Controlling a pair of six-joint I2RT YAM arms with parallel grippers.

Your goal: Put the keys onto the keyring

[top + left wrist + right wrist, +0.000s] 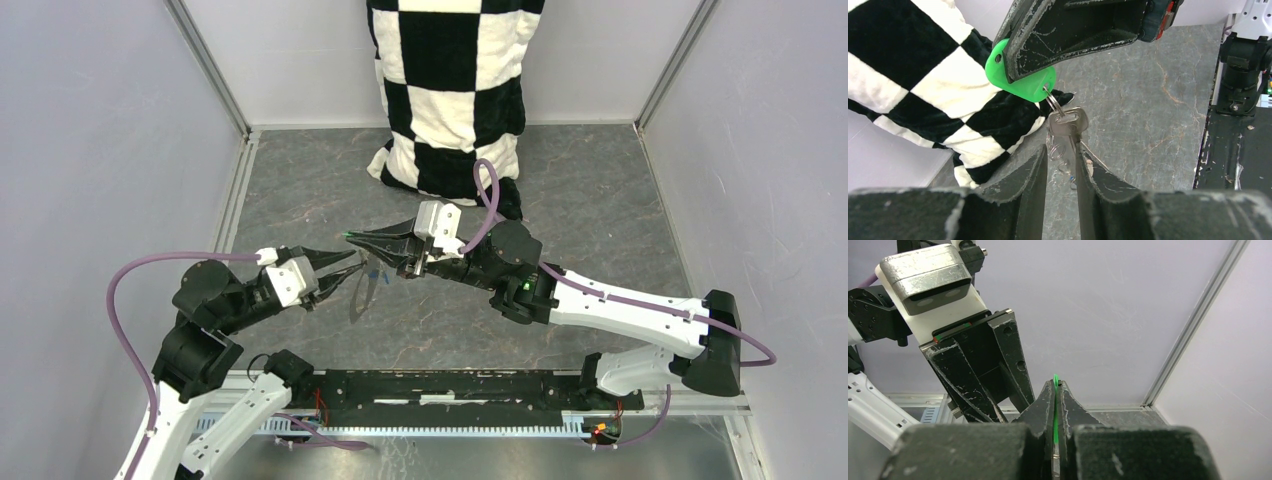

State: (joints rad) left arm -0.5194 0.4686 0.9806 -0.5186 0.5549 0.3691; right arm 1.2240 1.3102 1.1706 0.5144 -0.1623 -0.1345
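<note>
Item: green plastic tag (1020, 82), clamped flat between the tips of the right gripper (1055, 390). It carries a small silver split ring (1053, 102), from which a silver key (1068, 124) hangs just below those tips. Opposite, left gripper (1061, 150): jaws narrowly apart on either side of the key's blade; contact cannot be told. Handling, judged: light, stiff, slick metal that swings freely on the ring; best pinched across the flat head or upper blade, not the thin springy ring.

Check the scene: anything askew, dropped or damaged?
Nothing spilled or damaged. The right claw pinches the green tag, its ring and silver key dangling inside the left claw. Only the checkered cloth, slumped against the back wall, looks out of place.
</note>
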